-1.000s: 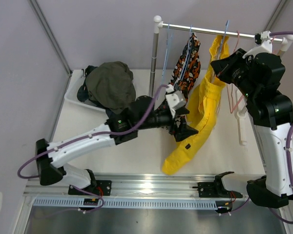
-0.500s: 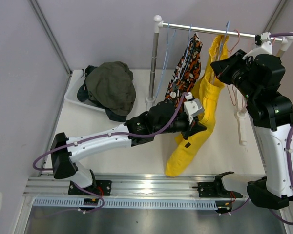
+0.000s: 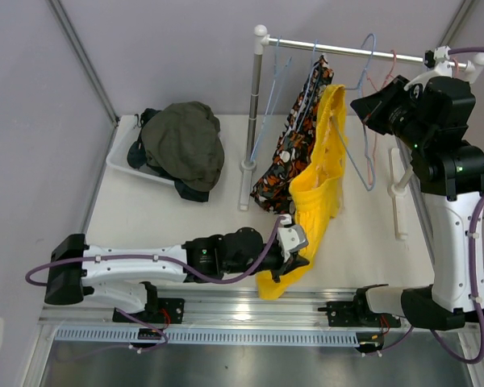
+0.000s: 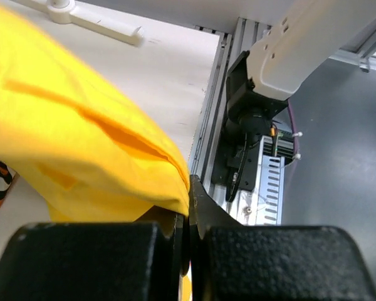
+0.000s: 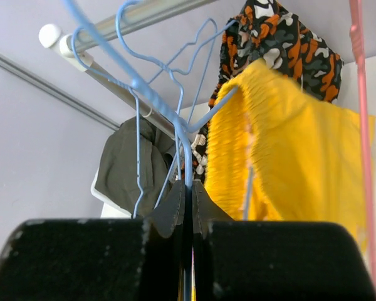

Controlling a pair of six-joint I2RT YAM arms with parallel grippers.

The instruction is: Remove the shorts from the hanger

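Observation:
The yellow shorts (image 3: 319, 189) droop from one arm of a blue hanger (image 3: 348, 139) down toward the table's near edge. My left gripper (image 3: 298, 258) is shut on their lower hem there. In the left wrist view the yellow shorts (image 4: 69, 144) are pinched between my left gripper's (image 4: 188, 216) jaws. My right gripper (image 3: 368, 105), up by the rail, is shut on the blue hanger. The right wrist view shows the hanger's wire (image 5: 187, 160) in the right gripper (image 5: 188, 191), and the yellow waistband (image 5: 282, 150) caught on the hanger's arm. Camouflage shorts (image 3: 294, 137) hang just left.
Olive shorts (image 3: 181, 139) lie piled with dark ones in a white tray (image 3: 119, 161) at the back left. The rack's post (image 3: 252, 105) and rail (image 3: 347, 50) carry empty blue and pink hangers (image 3: 383, 89). A metal track (image 3: 226, 310) runs along the near edge.
My left gripper closed on the yellow shorts and pulled them down toward the near edge. The shorts slid along the blue hanger, which the right gripper kept holding.

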